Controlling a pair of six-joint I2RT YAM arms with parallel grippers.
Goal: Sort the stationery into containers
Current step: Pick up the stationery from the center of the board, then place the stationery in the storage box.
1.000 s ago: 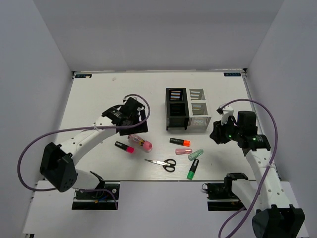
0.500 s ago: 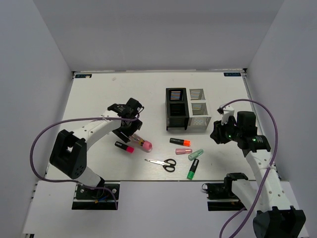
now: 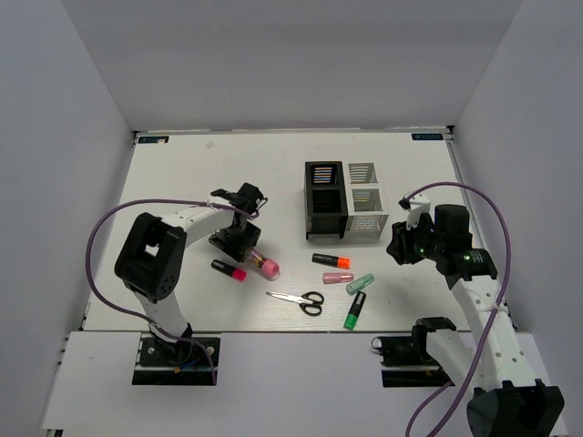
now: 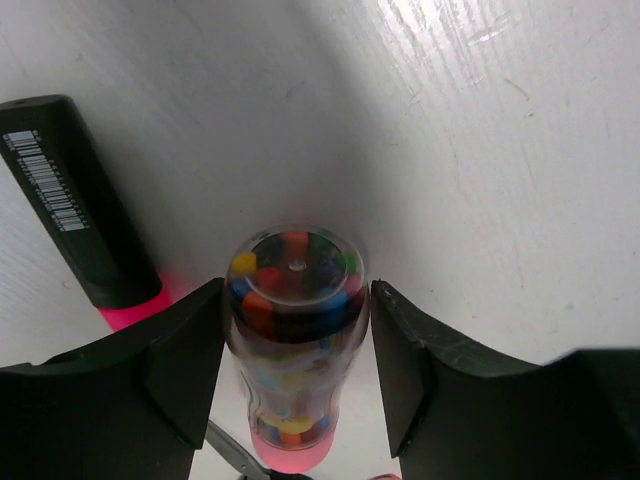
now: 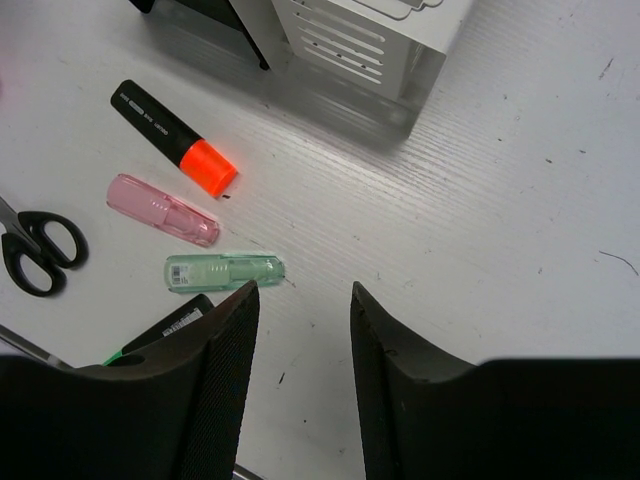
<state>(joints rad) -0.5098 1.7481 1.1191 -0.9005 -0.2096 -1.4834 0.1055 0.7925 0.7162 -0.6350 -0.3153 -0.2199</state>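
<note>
Layout of the table (image 3: 173,173), with every position given from the black organizer (image 3: 324,202), which stands upright near mid-table. Farthest to its left, on the side toward the arm bases, lies the pink-tipped black marker (image 3: 229,270). Closer to the organizer, on that same near-left side, the left claw (image 4: 297,300) points down at the table. Its two fingers (image 4: 185,370) are closing around opposite walls of the clear tube (image 3: 264,265), so the claw is not yet clamped on it. The tube is packed with many-coloured pieces, has a pink end and lies on the table. On the organizer's near side, slightly left, lie the black-handled scissors (image 3: 301,299), blades pointing left. Just in front of the organizer's near face is the orange-tipped marker (image 3: 332,260), and the pale pink tube (image 3: 337,277) lies one step nearer the arms. The mint tube (image 3: 360,283) lies near-right of the organizer. The green marker (image 3: 354,310) lies farthest toward the arms. The white organizer (image 3: 367,211) stands against the black organizer's right side. Beyond it, to the right, the right claw (image 5: 305,292) hangs above the table, its fingers parted with bare table showing between them.
</note>
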